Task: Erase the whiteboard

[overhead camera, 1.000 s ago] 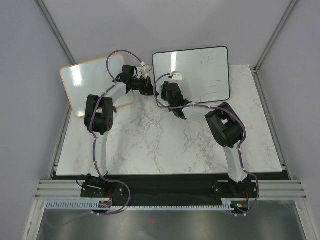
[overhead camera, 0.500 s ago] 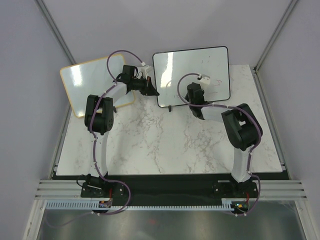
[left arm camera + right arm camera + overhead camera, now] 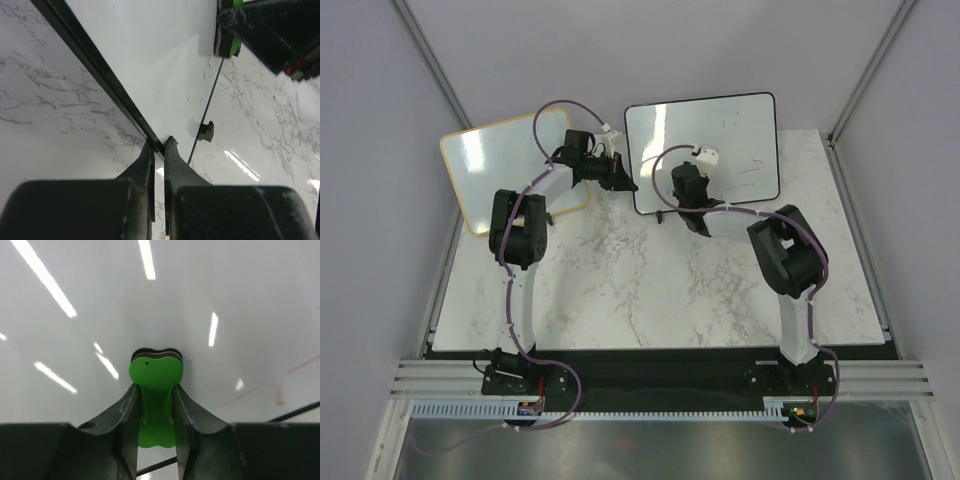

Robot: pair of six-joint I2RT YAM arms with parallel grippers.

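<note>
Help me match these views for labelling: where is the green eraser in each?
Top external: not visible, hidden under the right gripper at the whiteboard centre.
Left wrist: eraser at top right, against the board.
Right wrist: eraser at centre, between the fingers.
Shared landmark: the whiteboard's black frame.

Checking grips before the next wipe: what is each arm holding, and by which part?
Right gripper: green eraser, pinched by its sides. Left gripper: whiteboard, clamped on its black frame.

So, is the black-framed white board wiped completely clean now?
No, thin red marker lines show on the black-framed whiteboard, to the right of the green eraser.
</note>
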